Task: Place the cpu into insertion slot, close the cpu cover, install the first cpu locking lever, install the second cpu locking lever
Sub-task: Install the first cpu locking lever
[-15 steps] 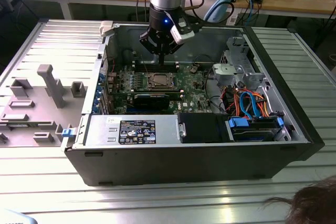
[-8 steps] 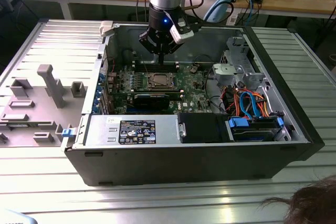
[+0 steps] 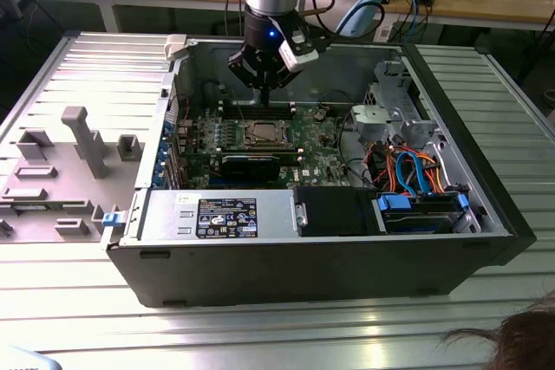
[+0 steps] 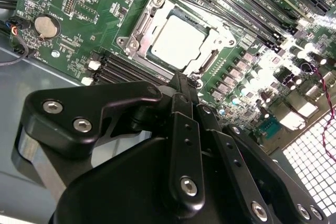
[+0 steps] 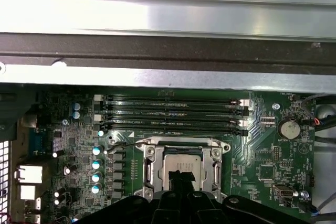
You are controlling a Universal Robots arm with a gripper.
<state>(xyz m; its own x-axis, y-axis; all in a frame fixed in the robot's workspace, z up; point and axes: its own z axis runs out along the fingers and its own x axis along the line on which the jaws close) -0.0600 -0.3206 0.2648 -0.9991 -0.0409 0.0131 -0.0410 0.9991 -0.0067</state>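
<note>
The cpu (image 4: 177, 41) lies in the insertion slot (image 4: 137, 34) under the lowered cpu cover (image 4: 159, 2), directly below the pincer (image 3: 264, 81), whose fingers (image 4: 181, 85) are closed together, holding nothing.

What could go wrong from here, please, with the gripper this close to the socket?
1. The gripper hangs just above the cpu cover, closed over the cpu; a descent off target might scrape the chip's face.
2. The memory slots lie beside the socket, so a sideways drift could catch them.
</note>
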